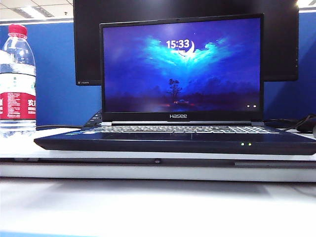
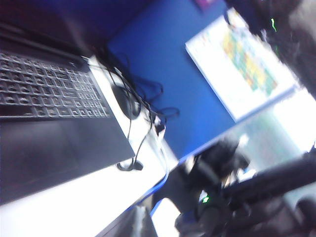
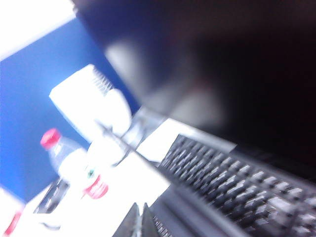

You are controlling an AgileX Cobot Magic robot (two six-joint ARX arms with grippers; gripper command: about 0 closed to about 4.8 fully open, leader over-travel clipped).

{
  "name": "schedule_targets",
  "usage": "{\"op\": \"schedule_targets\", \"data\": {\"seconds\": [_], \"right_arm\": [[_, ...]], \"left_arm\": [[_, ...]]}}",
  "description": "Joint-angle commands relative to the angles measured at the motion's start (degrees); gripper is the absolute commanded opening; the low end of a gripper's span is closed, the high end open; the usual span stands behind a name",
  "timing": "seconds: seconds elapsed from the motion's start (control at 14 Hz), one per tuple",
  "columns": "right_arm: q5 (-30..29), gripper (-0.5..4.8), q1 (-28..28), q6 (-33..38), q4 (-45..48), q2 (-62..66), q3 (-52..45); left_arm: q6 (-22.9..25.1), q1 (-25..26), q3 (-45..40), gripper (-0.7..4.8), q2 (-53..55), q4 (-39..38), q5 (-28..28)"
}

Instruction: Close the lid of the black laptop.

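Note:
The black laptop stands open on the white table, its lid upright and lit with blue wallpaper and a clock. Neither gripper shows in the exterior view. In the left wrist view my left gripper is shut on nothing, over the table's edge and apart from the laptop's front corner. The right wrist view is blurred. There my right gripper is shut and empty, beside a dark ridged edge and a black keyboard. I cannot tell whether these belong to the laptop.
A large black monitor stands behind the lid. A water bottle with a red cap stands left of the laptop, and the bottle is blurred in the right wrist view. A mouse and cables lie right of the laptop. A blue partition is behind.

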Motion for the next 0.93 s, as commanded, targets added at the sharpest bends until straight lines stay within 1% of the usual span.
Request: {"op": "schedule_targets", "data": {"seconds": [0.07, 0.14, 0.21, 0.29, 0.36, 0.43, 0.5, 0.57, 0.71, 0.86, 0.93], "right_arm": [[2.47, -0.02, 0.26, -2.86, 0.96, -0.09, 0.24], [3.26, -0.02, 0.20, -3.17, 0.92, 0.07, 0.24], [6.29, -0.02, -0.22, -5.40, -0.11, 0.09, 0.26], [8.31, -0.02, -0.22, -6.38, -1.20, 0.17, 0.26], [9.40, -0.02, -0.17, -7.28, -2.60, 0.22, 0.31], [12.04, -0.02, -0.11, -7.37, -3.98, 0.24, 0.31], [12.92, -0.02, -0.11, -8.33, -4.92, 0.22, 0.31], [12.94, -0.02, -0.11, -8.72, -5.20, 0.22, 0.31], [12.92, -0.02, -0.11, -8.92, -5.22, 0.22, 0.31], [12.83, -0.01, 0.26, -8.92, -5.57, 0.35, 0.31], [12.37, -0.02, 0.28, -8.85, -5.57, 0.61, 0.31]], "left_arm": [[18.78, -19.74, 13.22, -0.05, 10.38, -14.27, -24.41], [21.09, -24.41, 16.41, -0.05, 14.16, -17.18, -28.70], [22.51, -30.34, 18.91, -0.05, 21.14, -19.91, -36.09], [22.91, -32.09, 19.15, -0.05, 26.01, -21.20, -38.99], [22.84, -32.39, 19.15, -0.05, 30.14, -21.51, -38.64], [22.40, -32.44, 19.15, -0.05, 33.88, -21.53, -37.40], [22.45, -32.44, 19.15, -0.05, 37.09, -21.40, -34.16], [22.43, -32.46, 19.15, -0.05, 38.64, -21.46, -33.64], [22.49, -32.44, 19.15, -0.05, 39.82, -21.40, -35.04], [22.88, -32.44, 19.15, -0.06, 40.00, -19.80, -37.70], [22.88, -32.44, 19.15, -0.05, 40.02, -19.08, -37.68]]}}
